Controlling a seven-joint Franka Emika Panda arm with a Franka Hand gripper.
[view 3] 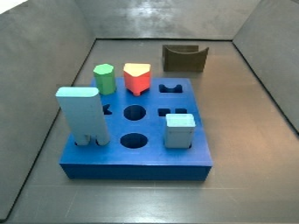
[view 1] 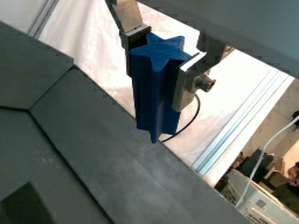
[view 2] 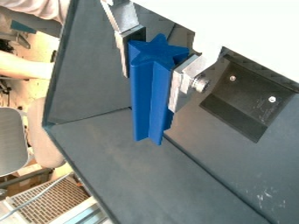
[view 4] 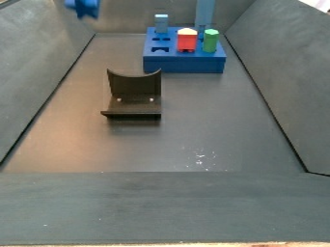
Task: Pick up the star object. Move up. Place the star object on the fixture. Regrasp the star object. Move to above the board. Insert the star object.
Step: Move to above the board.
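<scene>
My gripper (view 1: 163, 63) is shut on the star object (view 1: 149, 87), a dark-blue star-section prism held steeply tilted between the silver fingers (view 1: 187, 80). Both wrist views show it well above the dark floor, and its star-shaped top face is visible between the jaws (view 2: 145, 51). The fixture (view 2: 247, 103), a dark open-topped holder, lies on the floor off to one side of the star object. In a side view the star object (view 4: 85, 7) is high at the frame's edge, away from the fixture (view 4: 133, 96) and the blue board (view 4: 180, 62). The board (view 3: 138, 162) and the fixture (view 3: 184, 59) also show without the gripper.
The board carries a tall pale blue block (view 3: 80, 115), a green peg (view 3: 104, 79), a red and yellow peg (view 3: 138, 79) and a short pale blue square block (view 3: 177, 131). Open holes (view 3: 135, 113) show in its top. Sloped dark walls (view 4: 39, 87) enclose the floor.
</scene>
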